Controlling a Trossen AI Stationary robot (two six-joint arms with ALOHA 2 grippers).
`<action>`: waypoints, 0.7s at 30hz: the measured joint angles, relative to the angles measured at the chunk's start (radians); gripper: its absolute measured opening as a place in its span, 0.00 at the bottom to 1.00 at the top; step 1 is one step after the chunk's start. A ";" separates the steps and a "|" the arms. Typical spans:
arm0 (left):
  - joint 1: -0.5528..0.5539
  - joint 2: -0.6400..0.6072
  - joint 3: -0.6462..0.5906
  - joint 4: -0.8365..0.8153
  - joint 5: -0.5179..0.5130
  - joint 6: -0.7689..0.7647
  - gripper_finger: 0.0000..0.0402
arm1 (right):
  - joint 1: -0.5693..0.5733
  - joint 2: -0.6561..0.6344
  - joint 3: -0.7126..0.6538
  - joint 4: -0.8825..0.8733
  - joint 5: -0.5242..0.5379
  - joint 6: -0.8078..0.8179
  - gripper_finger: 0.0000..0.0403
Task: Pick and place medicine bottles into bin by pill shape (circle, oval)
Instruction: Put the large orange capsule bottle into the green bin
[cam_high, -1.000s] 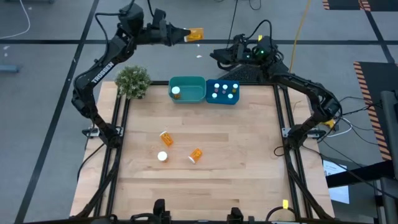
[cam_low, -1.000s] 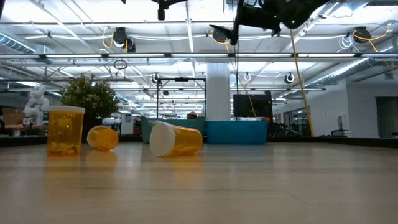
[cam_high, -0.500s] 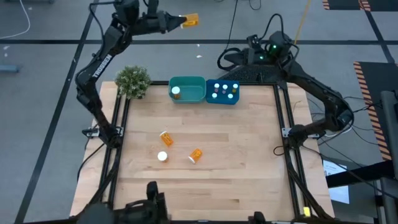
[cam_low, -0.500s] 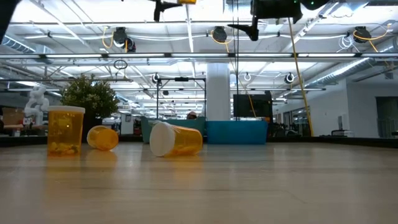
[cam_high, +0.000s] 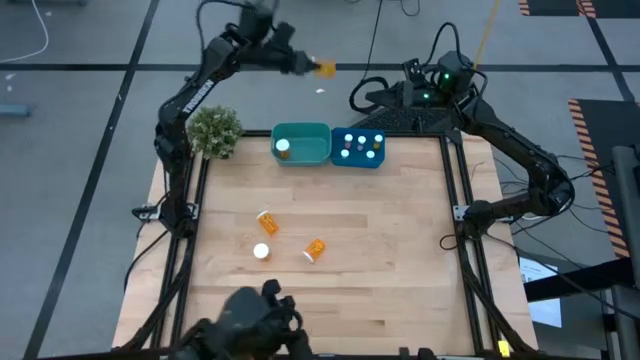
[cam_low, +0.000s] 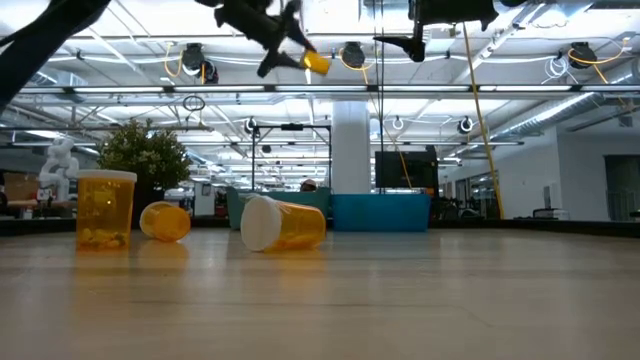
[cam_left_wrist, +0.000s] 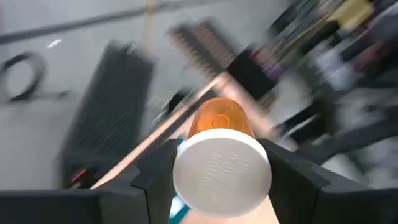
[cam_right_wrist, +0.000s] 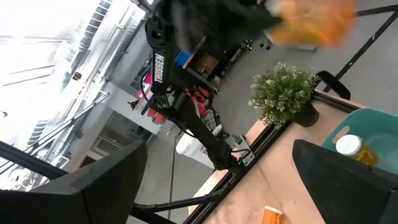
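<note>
My left gripper (cam_high: 312, 66) hangs high beyond the table's far edge, above and behind the bins, shut on an orange medicine bottle (cam_high: 324, 69) with a white cap (cam_left_wrist: 222, 174). My right gripper (cam_high: 362, 97) waits open and bare in the air behind the blue bin (cam_high: 359, 158). Three medicine bottles are on the table: one lies on its side (cam_high: 267, 221), one stands upright (cam_high: 261, 252), one lies on its side (cam_high: 314, 249). The teal bin (cam_high: 312, 152) holds one bottle (cam_high: 283, 148). The blue bin holds several. My left gripper pinches the bottle between its two fingers (cam_left_wrist: 155, 177), one on each side at the cap end (cam_left_wrist: 181, 177). The bottle lies along the fingers, cap toward the wrist and orange body (cam_left_wrist: 219, 117) pointing away. It hangs in the air (cam_low: 315, 62), clear of everything.
A small potted plant (cam_high: 213, 130) stands at the table's far left corner, beside the teal bin. The two bins sit side by side at the far edge. Bare wood lies to the right of and nearer than the loose bottles.
My left gripper has carried the bottle first up, then down and toward the table's right, ending lower and closer to the bins, and it has stayed shut on the bottle. My right gripper has shifted a little to the right. The bottles on the table have not moved.
</note>
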 joint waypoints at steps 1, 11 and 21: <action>-0.008 0.008 0.000 -0.050 -0.040 0.047 0.52 | 0.000 0.000 0.000 0.000 -0.001 0.000 0.98; -0.135 0.135 0.000 -0.228 -0.423 0.409 0.52 | 0.000 0.000 0.000 -0.001 -0.001 -0.023 0.98; -0.181 0.278 0.000 -0.365 -0.539 0.528 0.52 | 0.000 0.000 0.000 -0.006 -0.001 -0.023 0.98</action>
